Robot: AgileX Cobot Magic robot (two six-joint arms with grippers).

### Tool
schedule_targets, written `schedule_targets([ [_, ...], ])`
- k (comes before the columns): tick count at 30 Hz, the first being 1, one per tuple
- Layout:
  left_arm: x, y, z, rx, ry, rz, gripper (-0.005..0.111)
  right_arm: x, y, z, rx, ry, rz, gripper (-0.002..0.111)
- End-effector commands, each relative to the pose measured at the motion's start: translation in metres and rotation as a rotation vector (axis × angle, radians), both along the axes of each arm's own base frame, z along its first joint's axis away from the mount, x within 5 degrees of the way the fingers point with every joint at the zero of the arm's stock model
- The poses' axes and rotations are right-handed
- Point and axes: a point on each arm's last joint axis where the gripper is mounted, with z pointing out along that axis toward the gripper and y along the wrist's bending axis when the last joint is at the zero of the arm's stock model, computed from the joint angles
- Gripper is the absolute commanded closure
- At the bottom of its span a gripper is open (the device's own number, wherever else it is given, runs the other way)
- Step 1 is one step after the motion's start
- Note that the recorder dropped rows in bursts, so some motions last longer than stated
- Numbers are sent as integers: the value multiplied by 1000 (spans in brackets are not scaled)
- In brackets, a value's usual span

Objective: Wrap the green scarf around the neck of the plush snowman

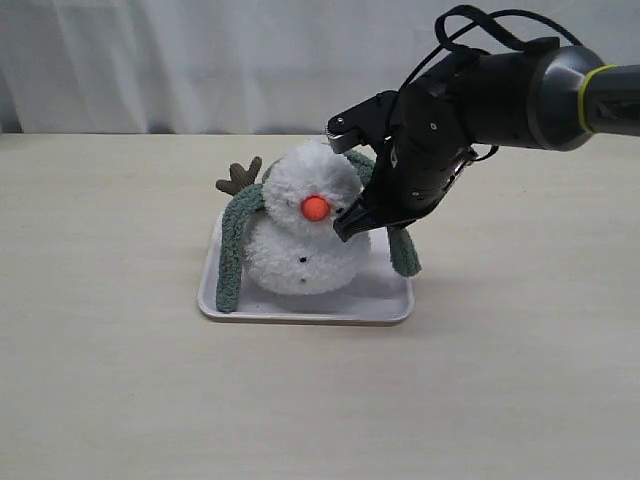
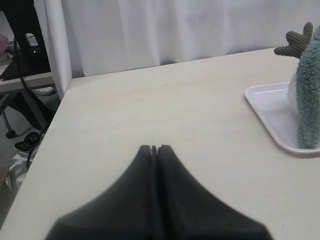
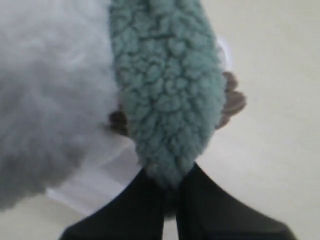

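My right pincer [image 1: 346, 228] is clenched on the scarf [image 3: 167, 100]. In the right wrist view the fuzzy green strip narrows down into the black fingertips and is pinched between them. In the exterior view that pincer sits right of centre, tight against the snowman [image 1: 300, 250], just beside its orange nose [image 1: 315, 208]. Its arm reaches in from the upper right of the frame.

The scarf runs behind the snowman and hangs down on both sides. One end drops along the left side to the tray [image 1: 385, 300]. The other end hangs on the right, below the arm, at the tray's right edge. The snowman stands upright in the white tray at the middle of the frame, with a brown twig arm [image 1: 240, 177] sticking out at its upper left.

My left pincer [image 2: 154, 149] is clenched on nothing, fingertips pressed together above bare worktop [image 1: 120, 380]. It is well apart from the tray, which shows at the right edge of the left wrist view.

The worktop is pale, with a light wood grain. A white curtain [image 1: 200, 60] fills the top of the exterior view behind it. Past the worktop's edge, at the upper left of the left wrist view, I see dark equipment [image 2: 22, 35] and cables, too blurred to make out.
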Motion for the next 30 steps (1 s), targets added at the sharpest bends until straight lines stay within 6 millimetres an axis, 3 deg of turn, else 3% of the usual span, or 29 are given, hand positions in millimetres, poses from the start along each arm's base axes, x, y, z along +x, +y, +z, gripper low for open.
schedule_targets([
  [1,0,0,0,-9,-5,-3,107,-9,7,9,57,141,37,104],
  [8,0,0,0,-9,-7,-3,107,-20,24,17,220,274,92,104],
  [20,0,0,0,-9,-7,-3,107,-18,23,-18,173,358,73,104],
  [30,0,0,0,-9,-7,-3,107,-20,22,-15,170,366,77,104],
])
